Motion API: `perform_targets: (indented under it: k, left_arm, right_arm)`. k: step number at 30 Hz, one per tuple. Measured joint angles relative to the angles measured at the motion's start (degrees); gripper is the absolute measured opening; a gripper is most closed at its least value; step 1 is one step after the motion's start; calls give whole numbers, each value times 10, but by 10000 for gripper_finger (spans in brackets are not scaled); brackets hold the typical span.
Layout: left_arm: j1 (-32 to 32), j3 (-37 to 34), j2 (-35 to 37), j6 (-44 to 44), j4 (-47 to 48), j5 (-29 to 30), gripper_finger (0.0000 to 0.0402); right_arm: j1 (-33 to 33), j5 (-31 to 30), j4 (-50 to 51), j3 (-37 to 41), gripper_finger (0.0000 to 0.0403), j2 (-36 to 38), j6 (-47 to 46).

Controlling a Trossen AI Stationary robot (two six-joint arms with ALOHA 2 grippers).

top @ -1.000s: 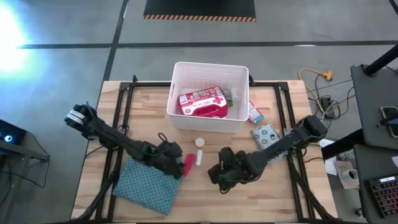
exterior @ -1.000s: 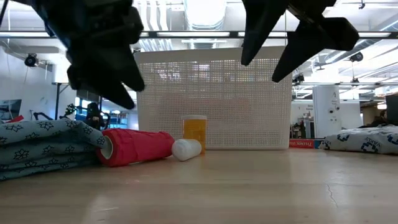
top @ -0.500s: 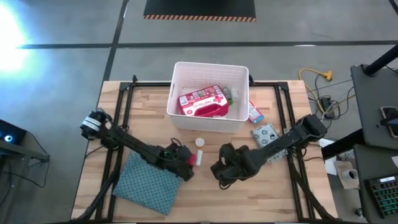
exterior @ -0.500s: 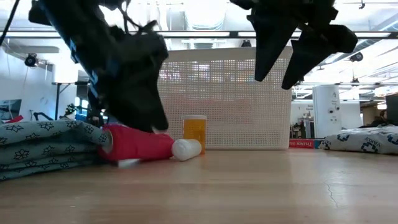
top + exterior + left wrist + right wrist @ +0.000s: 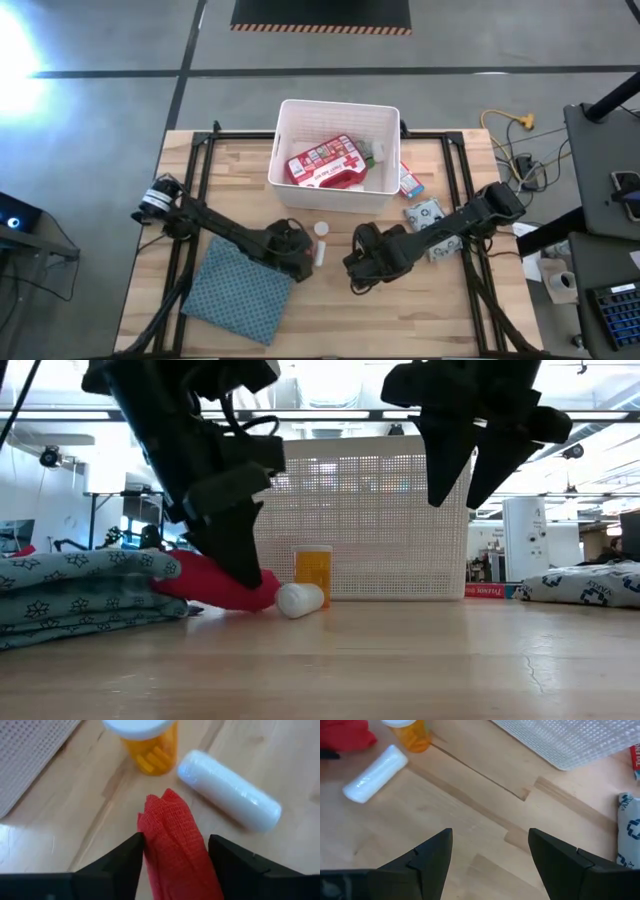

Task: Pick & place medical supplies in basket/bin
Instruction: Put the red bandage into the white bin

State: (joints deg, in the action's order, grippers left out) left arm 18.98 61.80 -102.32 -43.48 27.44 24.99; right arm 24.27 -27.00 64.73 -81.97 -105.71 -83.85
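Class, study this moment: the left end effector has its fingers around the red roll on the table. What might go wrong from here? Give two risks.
1. The left end effector grips the soft red roll near one end, so the roll may sag or slip.
2. The white roll and the orange pill bottle lie close beside it; lifting may knock them rolling before the white bin is reached.

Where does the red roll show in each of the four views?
High view: red roll mostly hidden under the left gripper, right of the patterned cloth.
Low view: red roll lower left, tilted, against the white roll.
Left wrist view: red roll between that gripper's fingers.
Right wrist view: red roll in a corner.
Shared landmark: orange pill bottle.
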Motion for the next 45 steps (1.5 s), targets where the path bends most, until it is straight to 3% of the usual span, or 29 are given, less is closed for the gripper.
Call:
perform_targets:
  k: [9, 19, 26, 31, 34, 40, 45]
  left_arm:
    - [-7, -17, 24, 13, 18, -23, 136]
    - [-7, 1, 198, 38, 16, 42, 116]
    - [-9, 2, 337, 261, -138, 46, 116]
    - [-96, 27, 368, 413, -146, 50, 116]
    - [-174, 50, 361, 454, -133, -3, 116]
    - [-332, 95, 299, 460, -115, -190, 116]
    - [-394, 137, 231, 479, -113, -230, 116]
  right_arm:
    - [0, 0, 0, 0, 250, 1, -26]
    - [22, -96, 0, -7, 217, 51, -57]
    - [29, -131, 0, -9, 203, 74, -62]
    - [42, -131, -10, -9, 200, 75, -68]
    - [57, -131, -21, -9, 200, 75, -76]
    - [87, -131, -33, -9, 201, 75, -105]
    - [108, -131, -33, -8, 201, 74, -141]
